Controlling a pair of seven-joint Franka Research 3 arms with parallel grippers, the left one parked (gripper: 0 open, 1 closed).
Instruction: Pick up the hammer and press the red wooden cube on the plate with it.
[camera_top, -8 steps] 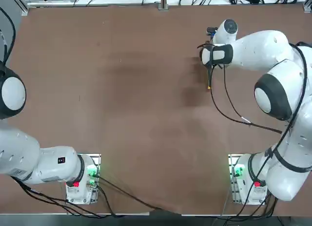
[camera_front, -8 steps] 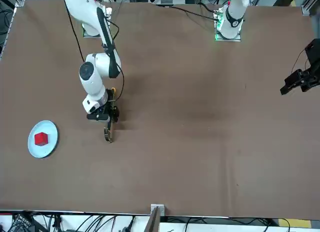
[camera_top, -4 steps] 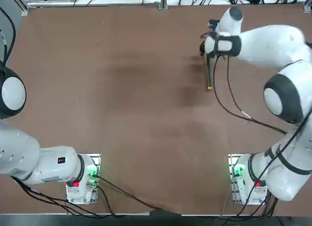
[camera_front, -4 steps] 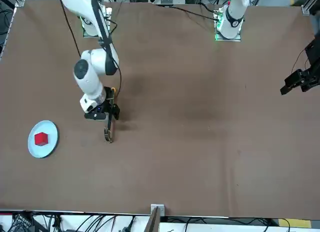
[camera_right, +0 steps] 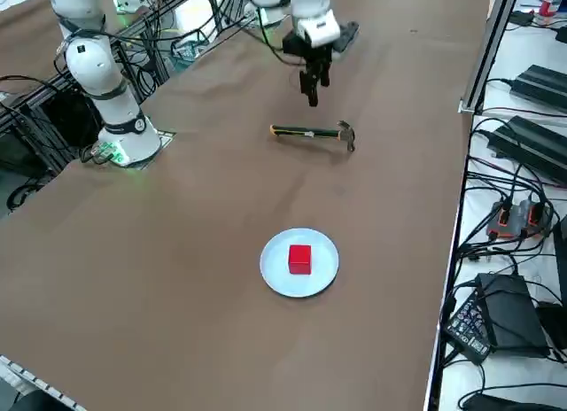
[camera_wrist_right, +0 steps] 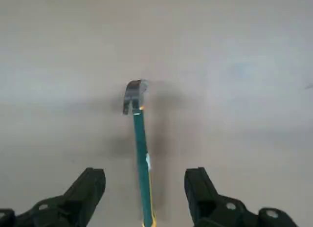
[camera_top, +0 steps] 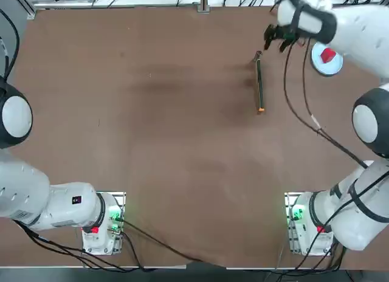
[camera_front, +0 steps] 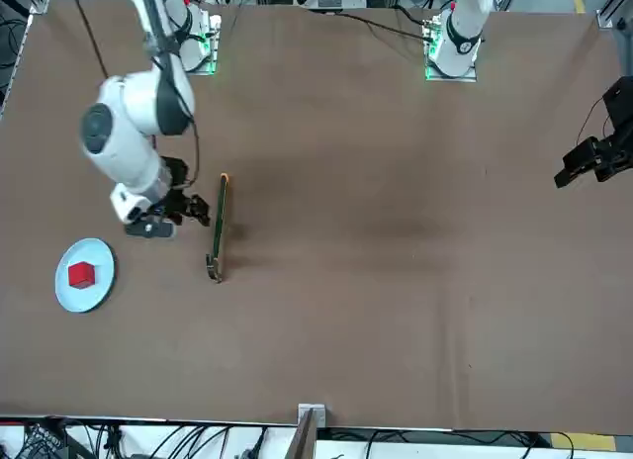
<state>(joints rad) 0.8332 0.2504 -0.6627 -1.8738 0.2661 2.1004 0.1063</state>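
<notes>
The right tool (camera_wrist_right: 144, 188) rose above the hammer (camera_front: 216, 227), fingers apart and empty; it was moving away, and the hammer stayed on the table

No text, label, brand, number or sign can be read in any of the views — not even on the arms or on their bases (the bases show only small green and red lights, no letters).
</notes>
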